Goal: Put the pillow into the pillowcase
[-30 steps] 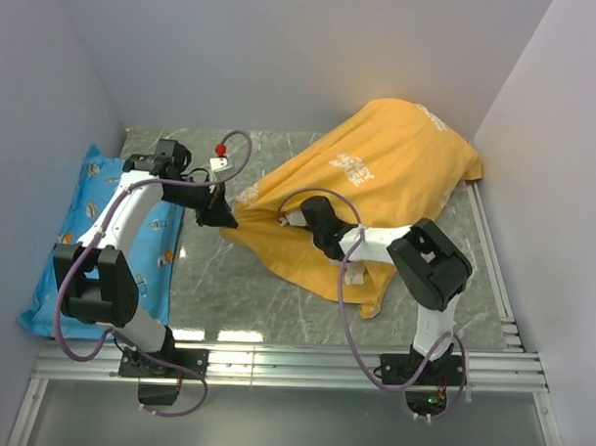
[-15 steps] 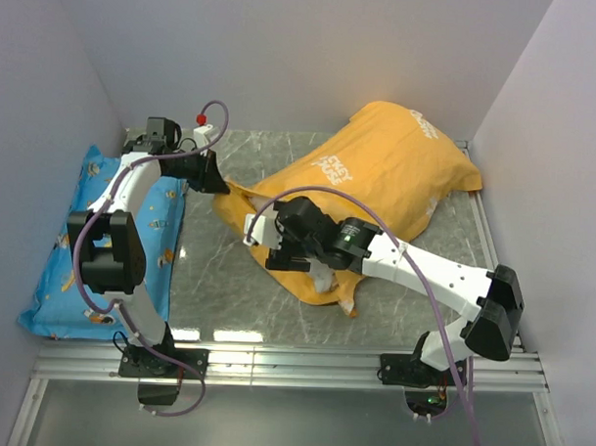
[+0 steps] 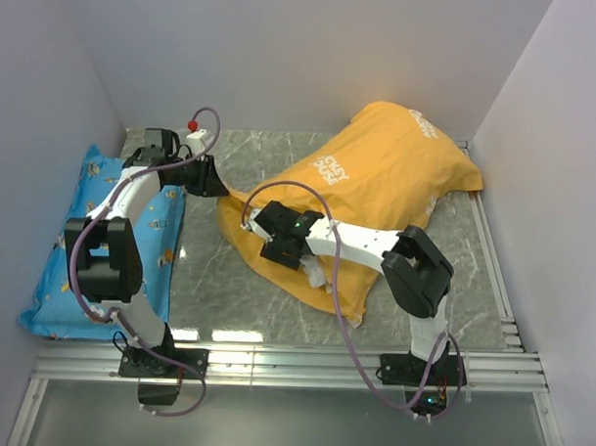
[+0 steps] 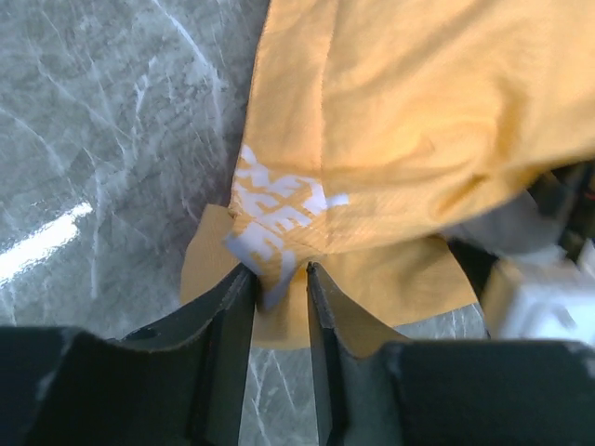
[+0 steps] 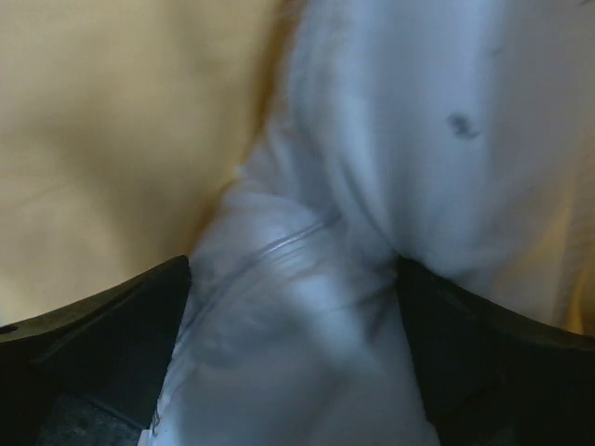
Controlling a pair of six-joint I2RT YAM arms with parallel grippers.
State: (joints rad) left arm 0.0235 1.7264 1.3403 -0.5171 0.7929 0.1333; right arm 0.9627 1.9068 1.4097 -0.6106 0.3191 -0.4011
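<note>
While the overhead camera shows the orange pillowcase (image 3: 378,167) as a stuffed mound reaching to the far right corner of the marble table (image 3: 218,269), only the wrist cameras reveal what the fingers meet. The left gripper (image 3: 219,189) sits at the pillowcase's left tip. Its wrist view shows the jaws of that gripper (image 4: 277,279) narrow, with a fold of orange cloth bearing a white logo between them; whether they pinch it cannot be told. The right gripper (image 3: 278,244) lies against the pillowcase's near edge, where the fabric gapes. From above its jaws are hard to read, but its wrist view shows the gripper (image 5: 293,307) spread wide, with the white pillow (image 5: 390,139) bulging between the dark fingers and orange fabric to the left. The pillow fills the pillowcase, so the overhead view shows almost nothing of it. A blue cartoon-print pillow (image 3: 92,235) lies well to the left of the pillowcase, beside the left arm.
</note>
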